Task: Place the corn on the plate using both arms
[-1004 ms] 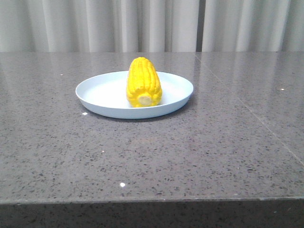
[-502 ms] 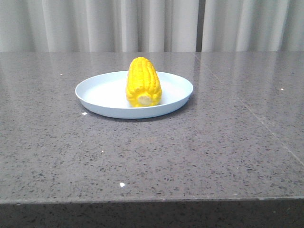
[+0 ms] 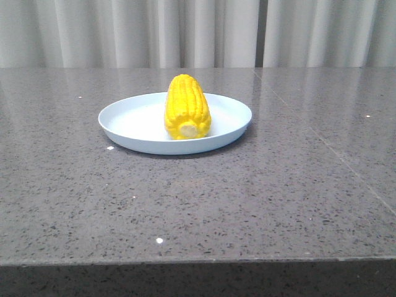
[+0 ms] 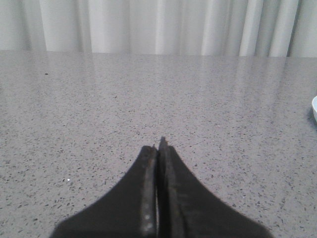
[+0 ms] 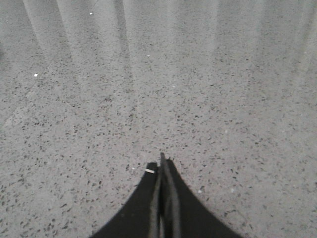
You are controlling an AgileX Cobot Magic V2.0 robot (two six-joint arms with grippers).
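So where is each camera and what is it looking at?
Front view: looks forward over the table at the corn lying on the plate; no arm shows.
Left wrist view: sits on the left arm, looking across the table; left gripper shut.
Right wrist view: looks down at the table; right gripper shut.
Shared: the plate's edge also shows in the left wrist view.

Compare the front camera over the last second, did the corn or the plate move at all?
Nothing visibly changed. The corn lies on the plate in the same spot, stub end toward the camera, and neither arm appears in the front view in any of the pictures.
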